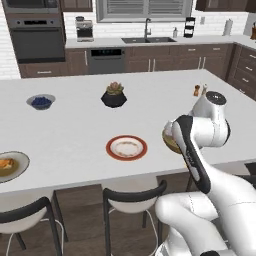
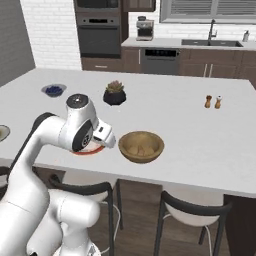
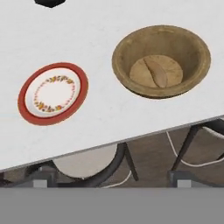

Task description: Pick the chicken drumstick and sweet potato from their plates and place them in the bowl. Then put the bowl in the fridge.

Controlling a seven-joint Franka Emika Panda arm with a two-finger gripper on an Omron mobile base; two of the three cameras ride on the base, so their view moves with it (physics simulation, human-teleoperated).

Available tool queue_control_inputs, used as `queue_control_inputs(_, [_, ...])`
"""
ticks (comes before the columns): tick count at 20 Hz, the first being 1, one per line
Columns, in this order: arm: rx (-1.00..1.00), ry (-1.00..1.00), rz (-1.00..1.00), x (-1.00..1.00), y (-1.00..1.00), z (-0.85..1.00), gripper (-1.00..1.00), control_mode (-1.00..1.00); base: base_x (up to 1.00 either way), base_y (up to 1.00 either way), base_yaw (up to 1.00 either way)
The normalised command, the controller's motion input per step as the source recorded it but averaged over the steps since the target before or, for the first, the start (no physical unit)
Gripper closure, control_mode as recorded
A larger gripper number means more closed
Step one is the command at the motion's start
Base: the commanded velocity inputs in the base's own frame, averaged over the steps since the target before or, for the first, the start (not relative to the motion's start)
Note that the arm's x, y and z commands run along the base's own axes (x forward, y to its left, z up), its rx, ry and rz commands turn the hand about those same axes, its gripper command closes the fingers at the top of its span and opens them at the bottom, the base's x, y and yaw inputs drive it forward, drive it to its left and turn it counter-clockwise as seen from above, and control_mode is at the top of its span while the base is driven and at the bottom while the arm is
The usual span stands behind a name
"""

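Observation:
The tan wooden bowl [image 3: 161,41] stands near the counter's front edge, and the pale sweet potato lies on its bottom. Just left of it is the red-rimmed plate [image 3: 52,93], with nothing on it. In the left base view the orange drumstick rests on the grey-green plate [image 1: 17,167] at the far left. My gripper [image 2: 106,139] hangs above the counter between the red-rimmed plate [image 2: 92,150] and the bowl [image 2: 141,146]; its fingers are hidden, so I cannot tell their state. The fridge is out of view.
A small grey bowl of berries [image 1: 41,102], a dark potted plant [image 1: 114,95] and two shakers [image 2: 213,102] stand further back on the island. Stools [image 1: 132,200] sit under the front edge. A sink and wall oven [image 1: 37,35] line the back wall.

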Motion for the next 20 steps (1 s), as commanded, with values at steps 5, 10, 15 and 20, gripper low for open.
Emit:
queue_control_inputs(5, [0.00,0.00,0.00,0.00,0.00,0.00,-1.00,1.00,-0.41,1.00,0.12])
queue_control_inputs(10, [0.00,0.00,0.00,0.00,0.00,0.00,-1.00,1.00,-0.23,1.00,0.10])
queue_control_inputs(15, [0.00,0.00,0.00,0.00,0.00,0.00,-1.00,1.00,-0.01,1.00,0.03])
queue_control_inputs(20, [0.00,0.00,0.00,0.00,0.00,0.00,-1.00,1.00,0.27,1.00,-0.05])
